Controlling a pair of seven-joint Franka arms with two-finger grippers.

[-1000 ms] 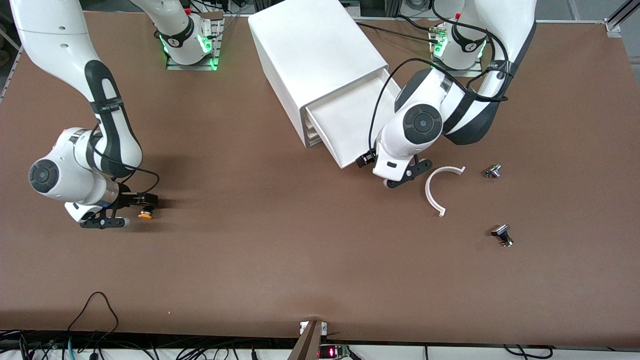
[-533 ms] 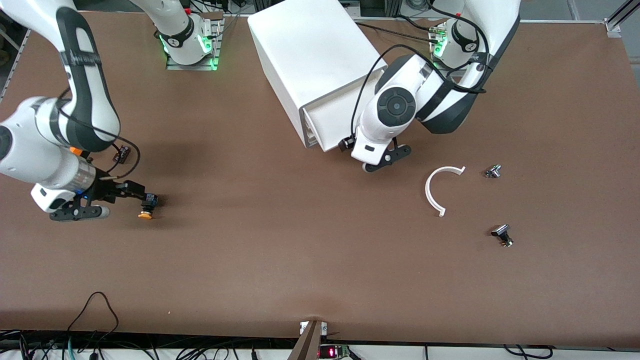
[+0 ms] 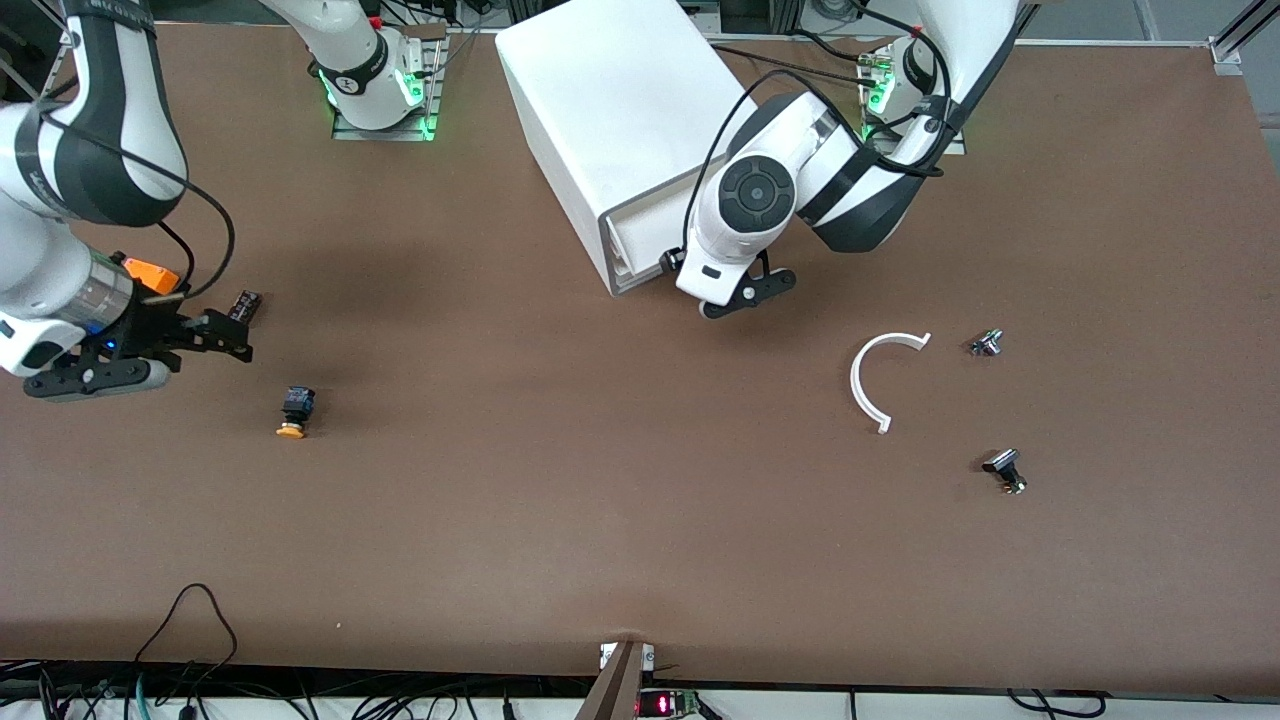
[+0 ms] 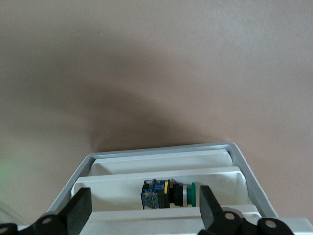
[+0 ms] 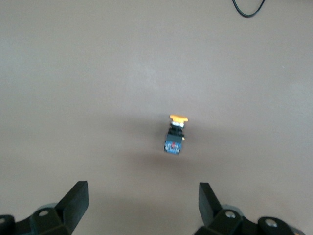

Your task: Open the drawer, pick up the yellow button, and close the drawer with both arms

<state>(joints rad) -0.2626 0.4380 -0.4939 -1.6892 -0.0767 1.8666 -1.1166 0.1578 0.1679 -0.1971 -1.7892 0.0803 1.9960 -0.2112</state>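
The button (image 3: 293, 412) with its orange cap lies on its side on the brown table, toward the right arm's end; the right wrist view shows the button (image 5: 175, 135) alone on the table. My right gripper (image 3: 200, 362) hangs open and empty over the table beside it, apart from it. The white cabinet (image 3: 620, 110) stands at the middle, and its top drawer (image 3: 640, 262) is pushed most of the way in but still sticks out partly. My left gripper (image 3: 745, 292) is right at that drawer's front, open with nothing held. In the left wrist view its fingers (image 4: 208, 208) straddle the cabinet's front.
An orange box (image 3: 152, 276) and a small black block (image 3: 245, 303) lie by the right arm. A white arc (image 3: 868, 385) and two small metal parts (image 3: 987, 343) (image 3: 1005, 470) lie toward the left arm's end. A green-capped part (image 4: 171, 193) sits in a lower drawer.
The left gripper has pushed the drawer from well out most of the way back into the cabinet. The right gripper has risen and drawn away from the button, which stays where it lay.
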